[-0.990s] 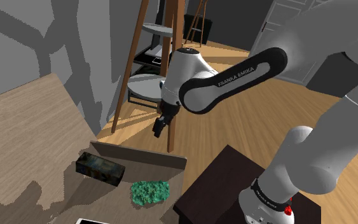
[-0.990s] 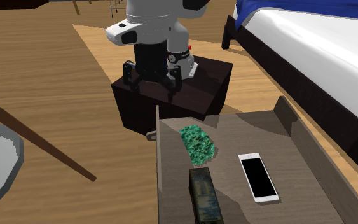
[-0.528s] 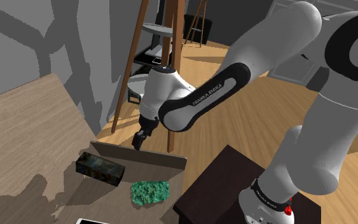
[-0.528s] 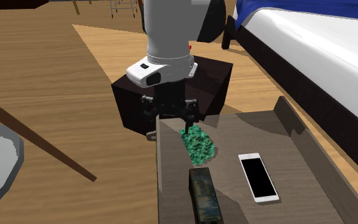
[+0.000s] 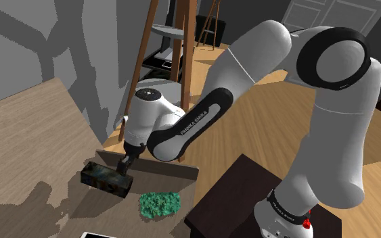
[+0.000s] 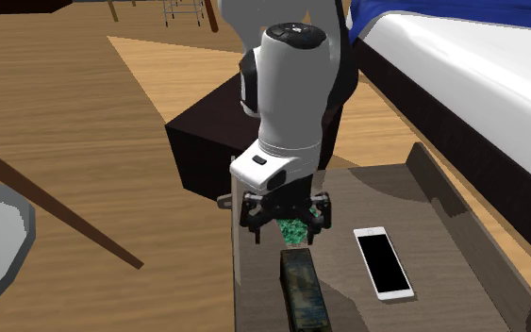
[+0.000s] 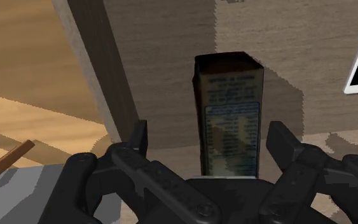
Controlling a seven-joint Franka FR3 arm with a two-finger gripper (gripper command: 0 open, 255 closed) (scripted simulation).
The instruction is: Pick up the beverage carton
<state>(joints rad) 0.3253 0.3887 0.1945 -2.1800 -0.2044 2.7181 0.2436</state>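
Wrist view first: the claw (image 7: 210, 143) is spread wide with nothing in it. The beverage carton (image 7: 229, 114) lines up in the gap between the two black fingers (image 7: 139, 137), with clear space on both sides, so no contact. The carton is a long, dark, boxy thing lying flat on its side, its printed label panel facing up, resting on the desk (image 7: 158, 51). The desk top is a greyish wood grain with a raised lip along its edges.

In the second exterior view the carton (image 6: 304, 292) sits at 6 o'clock from the claw (image 6: 284, 229), close under it. A flat white-edged phone (image 6: 382, 262) with a black screen lies at 2 o'clock from the carton, and a crumpled green lump (image 6: 296, 228) peeks out behind the fingers.

Shoulder view: the carton (image 5: 106, 179) is at 8 o'clock from the claw (image 5: 124, 164), and the green lump (image 5: 159, 203) is at 4 o'clock from the carton, looking rough and knobbly.
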